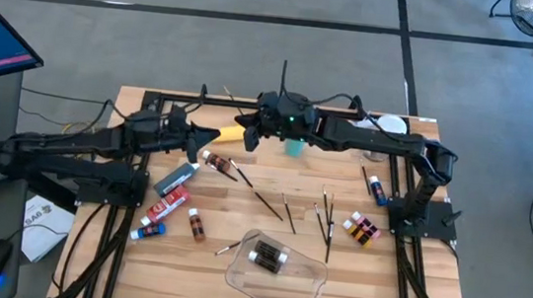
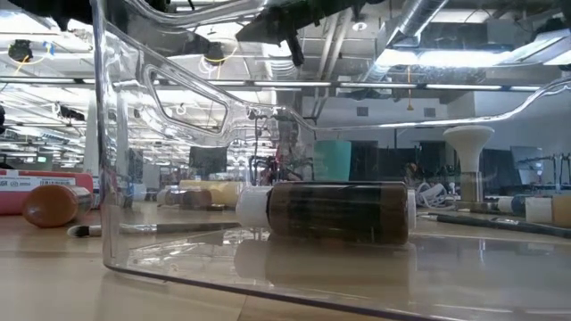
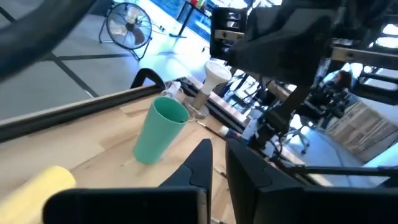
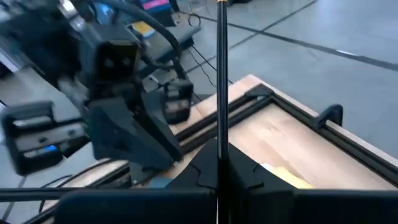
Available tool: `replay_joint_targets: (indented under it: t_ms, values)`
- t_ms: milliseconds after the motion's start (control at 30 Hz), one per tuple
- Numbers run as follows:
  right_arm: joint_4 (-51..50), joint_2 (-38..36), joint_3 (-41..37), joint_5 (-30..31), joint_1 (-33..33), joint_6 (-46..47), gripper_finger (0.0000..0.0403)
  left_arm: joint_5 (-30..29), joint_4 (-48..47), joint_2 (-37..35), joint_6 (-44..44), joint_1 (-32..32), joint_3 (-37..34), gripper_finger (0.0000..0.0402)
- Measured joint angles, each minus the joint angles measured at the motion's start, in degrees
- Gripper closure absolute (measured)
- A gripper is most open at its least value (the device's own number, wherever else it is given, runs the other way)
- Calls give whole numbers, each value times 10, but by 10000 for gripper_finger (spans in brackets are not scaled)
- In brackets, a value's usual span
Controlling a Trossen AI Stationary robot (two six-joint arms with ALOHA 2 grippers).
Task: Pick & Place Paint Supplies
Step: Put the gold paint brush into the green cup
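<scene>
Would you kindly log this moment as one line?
right gripper: shut on paint brush, above teal cup | left gripper: shut, idle | tray: one bottle

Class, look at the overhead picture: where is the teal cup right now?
In the high view, the teal cup stands near the table's far edge, about midway across, partly hidden under the right gripper, with the yellow bottle to its left.

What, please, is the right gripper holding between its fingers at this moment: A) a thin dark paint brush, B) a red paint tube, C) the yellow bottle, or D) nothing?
A: the right gripper is shut on a thin paint brush that stands straight up between its fingers.
</scene>
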Motion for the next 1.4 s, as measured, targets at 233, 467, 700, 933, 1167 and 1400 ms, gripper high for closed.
replay_joint_targets:
  t_ms: [233, 467, 700, 933, 1167, 1400]
  values:
    - [88, -11, -59, 0, 18, 30, 403, 0, 16, 0, -6, 4, -11, 389]
    - [165, -67, -170, 29, 47, 64, 403, 18, 21, 0, -6, 4, -11, 389]
    - [234, -117, -216, 51, 63, 95, 403, 177, 164, 7, -33, 15, -11, 389]
    - [278, -129, -216, 52, 92, 95, 403, 328, 409, 108, -184, 61, -7, 370]
    - [269, -126, -216, 89, 115, 108, 403, 325, 487, 216, -191, 55, 34, 295]
    - [260, -126, -215, 97, 121, 120, 403, 313, 507, 244, -200, 55, 79, 262]
